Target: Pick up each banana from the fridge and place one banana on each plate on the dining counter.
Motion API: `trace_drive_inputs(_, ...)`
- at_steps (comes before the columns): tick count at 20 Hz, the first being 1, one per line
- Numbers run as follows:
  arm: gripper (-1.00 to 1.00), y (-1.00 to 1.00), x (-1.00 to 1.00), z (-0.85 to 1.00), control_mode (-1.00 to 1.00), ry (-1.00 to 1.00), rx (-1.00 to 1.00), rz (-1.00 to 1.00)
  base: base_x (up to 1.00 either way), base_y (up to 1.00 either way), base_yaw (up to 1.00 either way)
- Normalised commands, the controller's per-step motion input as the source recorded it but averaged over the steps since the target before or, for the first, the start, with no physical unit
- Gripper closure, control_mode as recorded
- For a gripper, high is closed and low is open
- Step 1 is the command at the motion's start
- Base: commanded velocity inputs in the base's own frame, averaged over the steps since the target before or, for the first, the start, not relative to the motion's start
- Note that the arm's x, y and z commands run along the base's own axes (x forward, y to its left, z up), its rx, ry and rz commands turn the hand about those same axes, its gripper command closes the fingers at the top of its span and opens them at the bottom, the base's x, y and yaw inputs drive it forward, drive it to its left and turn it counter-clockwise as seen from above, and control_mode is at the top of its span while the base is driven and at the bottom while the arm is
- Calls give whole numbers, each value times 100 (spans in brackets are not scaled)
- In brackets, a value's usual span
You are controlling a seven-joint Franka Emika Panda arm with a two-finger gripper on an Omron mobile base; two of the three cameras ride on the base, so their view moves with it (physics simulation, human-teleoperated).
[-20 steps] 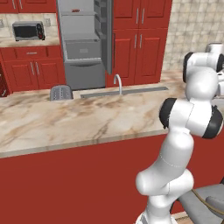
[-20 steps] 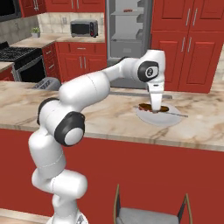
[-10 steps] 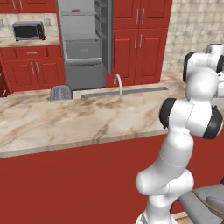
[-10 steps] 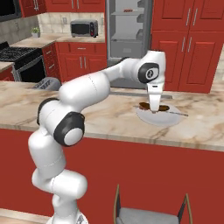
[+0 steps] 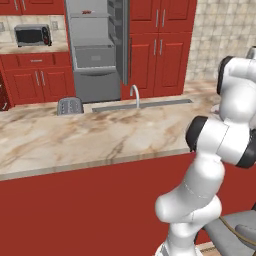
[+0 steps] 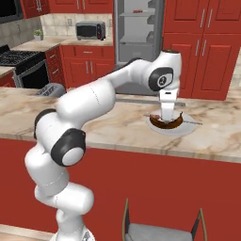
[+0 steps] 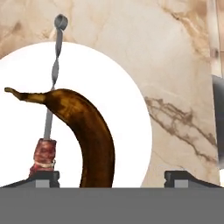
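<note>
On the beige marbled dining counter (image 6: 117, 120) a white plate (image 7: 109, 96) holds the overripe brown banana (image 7: 83, 131), lying across a meat skewer (image 7: 51, 109). The gripper (image 7: 111, 177) hangs just above, fingers spread wide either side, nothing pinched. Best to lift straight up, clear of the fruit, before heading toward the open fridge (image 6: 136, 42).

Red cabinets (image 5: 160, 50) line the back wall, with beige tiles (image 5: 222, 40) at the right. A microwave (image 5: 32, 35) stands on a far counter. A stove (image 6: 23, 66) is at the left. A toaster (image 5: 70, 106) and a sink with a faucet (image 5: 135, 96) are nearer. A grey chair (image 6: 160, 230) stands below.
</note>
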Motion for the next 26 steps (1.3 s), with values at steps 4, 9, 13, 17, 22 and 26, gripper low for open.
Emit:
trace_drive_inputs(4, -100, 75, -49, 56, -100, -11, -11, 0, 0, 0, 0)
trace_drive_inputs(9, -100, 100, -83, 12, -100, -15, -23, 8, 0, 0, 0)
trace_drive_inputs(13, -100, 100, -83, 2, -100, -6, -31, 22, 0, 0, 0)
trace_drive_inputs(17, -100, 100, -89, 6, -100, -4, -22, 28, 0, 0, 0)
trace_drive_inputs(22, -100, 100, -72, 11, -100, 0, -18, 36, 0, 0, 0)
trace_drive_inputs(26, -100, 100, -46, 11, -100, 0, -7, 53, 0, 0, 0)
